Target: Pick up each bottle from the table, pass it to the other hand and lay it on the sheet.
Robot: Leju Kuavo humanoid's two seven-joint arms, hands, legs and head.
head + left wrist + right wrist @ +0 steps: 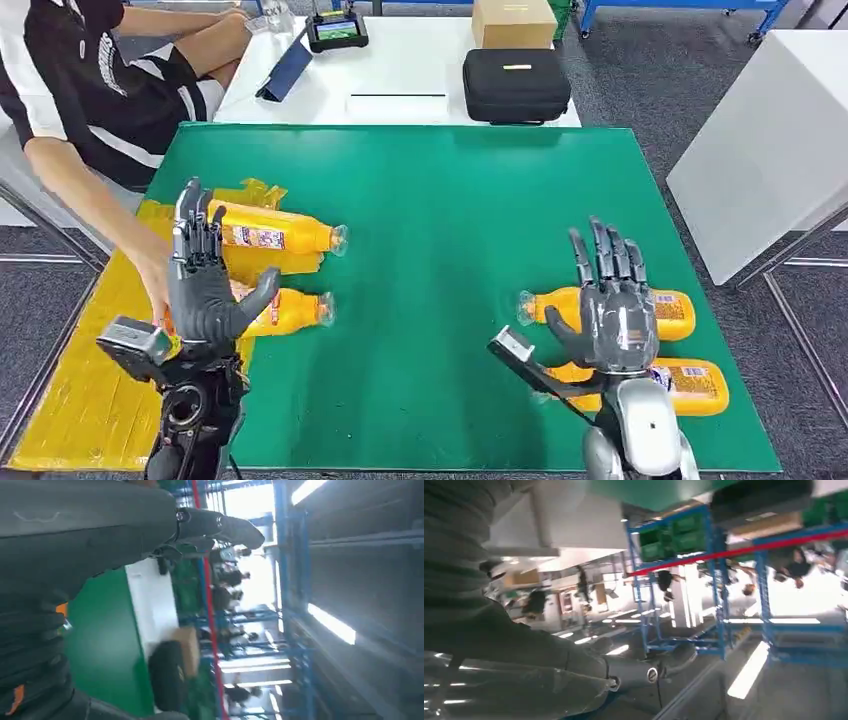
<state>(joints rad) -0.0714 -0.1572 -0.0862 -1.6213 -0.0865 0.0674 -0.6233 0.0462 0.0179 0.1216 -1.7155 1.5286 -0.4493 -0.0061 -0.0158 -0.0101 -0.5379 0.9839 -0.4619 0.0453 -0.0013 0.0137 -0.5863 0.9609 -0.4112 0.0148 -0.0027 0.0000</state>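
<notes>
Several orange bottles lie on their sides in the head view. One bottle [272, 232] rests on the yellow sheet [80, 400] at the table's left, a second bottle [290, 312] lies just nearer with its cap end on the green mat. My left hand [203, 275] stands upright above them, fingers spread, holding nothing. On the right, a bottle [665, 308] and another [690, 388] lie on the green mat [440, 230]. My right hand [612, 300] is raised over these two, fingers apart and empty. The left hand [90, 535] fills the near side of its wrist view.
A seated person reaches an arm [95, 210] down to the sheet beside my left hand. Behind the mat a white table holds a black case [516, 85], a cardboard box [513, 22] and a tablet [337, 30]. A white table [770, 140] stands to the right.
</notes>
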